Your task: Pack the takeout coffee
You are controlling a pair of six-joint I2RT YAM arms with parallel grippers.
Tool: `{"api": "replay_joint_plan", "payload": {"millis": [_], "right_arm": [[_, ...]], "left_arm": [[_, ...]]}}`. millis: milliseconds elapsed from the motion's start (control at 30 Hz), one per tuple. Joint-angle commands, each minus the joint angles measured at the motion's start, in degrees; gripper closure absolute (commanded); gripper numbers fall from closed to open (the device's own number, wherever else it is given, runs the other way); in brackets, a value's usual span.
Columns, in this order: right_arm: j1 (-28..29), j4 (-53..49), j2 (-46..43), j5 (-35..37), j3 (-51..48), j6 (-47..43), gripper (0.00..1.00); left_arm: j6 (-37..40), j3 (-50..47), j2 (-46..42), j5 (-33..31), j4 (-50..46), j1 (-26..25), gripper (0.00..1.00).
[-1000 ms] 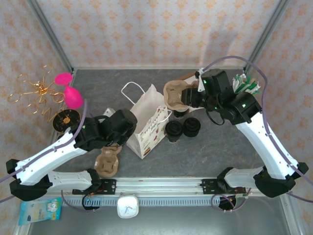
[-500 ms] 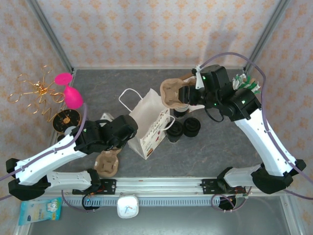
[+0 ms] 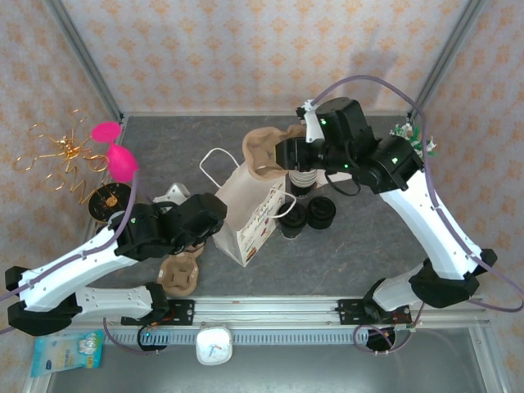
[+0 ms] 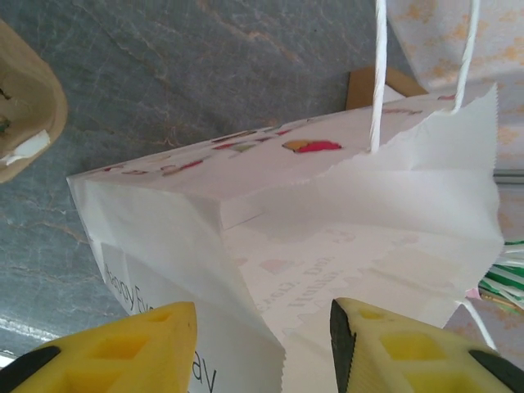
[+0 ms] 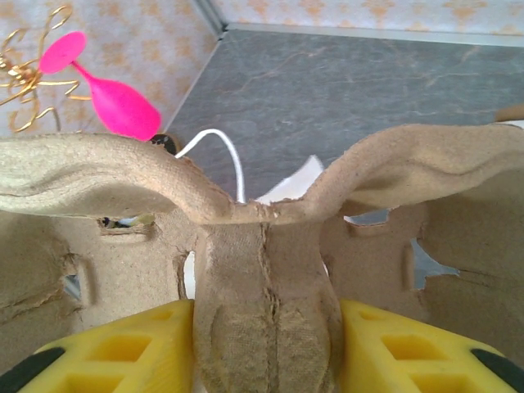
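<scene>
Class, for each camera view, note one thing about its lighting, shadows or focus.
Top external: soft, even light; the right arm casts a faint shadow on the back wall. Left wrist: light glows through the white paper bag, showing its print faintly in reverse. Right wrist: the pulp cup carrier is close, yet its fibres read sharp.

Partial txt "Happy Ev…" — white bag (image 4: pixel 188 237)

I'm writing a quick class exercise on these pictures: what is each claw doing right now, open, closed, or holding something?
Left claw: open, at the white paper bag.
Right claw: holding the cardboard cup tray.
</scene>
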Motion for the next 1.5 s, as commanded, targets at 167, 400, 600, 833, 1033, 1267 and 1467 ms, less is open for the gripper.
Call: {"api": "replay_joint_plan", "payload": {"millis": [167,400,600,833,1033,1267,1467], "right_arm": [[7.37,-3.66,8.43,-0.28,7.99,0.5,0.55],[8.35,-3.65,12.21,-3.27,8.36,1.4,0.55],[8.52,-4.34,13.81,-3.42,8.4,1.02,0.56],[8.55,-6.83,15.95,-1.23,9.96,0.34,0.56],[8.52,-8.11,15.6,1.85,8.11,0.49,0.57],[8.46,-8.5,14.88,4.35,6.8,0.33,0.57],[8.51,-7.74,15.08,4.61,6.84,0.53,0.57]], "left_arm": [[8.07,-1.19,-3.18,-5.04,1.19,0.96,0.49],[11.41,-9.15,-7.83,0.68,11.68,6.24,0.49],[14.59,-8.56,-7.34,1.1,13.74,8.46,0.5],[14.81,-11.62,-7.41,3.88,17.02,9.91,0.53],[14.63,-14.79,-8.37,4.37,17.07,11.18,0.57],[15.22,-14.48,-8.31,3.57,15.36,11.97,0.7],[16.82,-12.19,-8.23,2.77,14.91,12.04,0.71]]}}
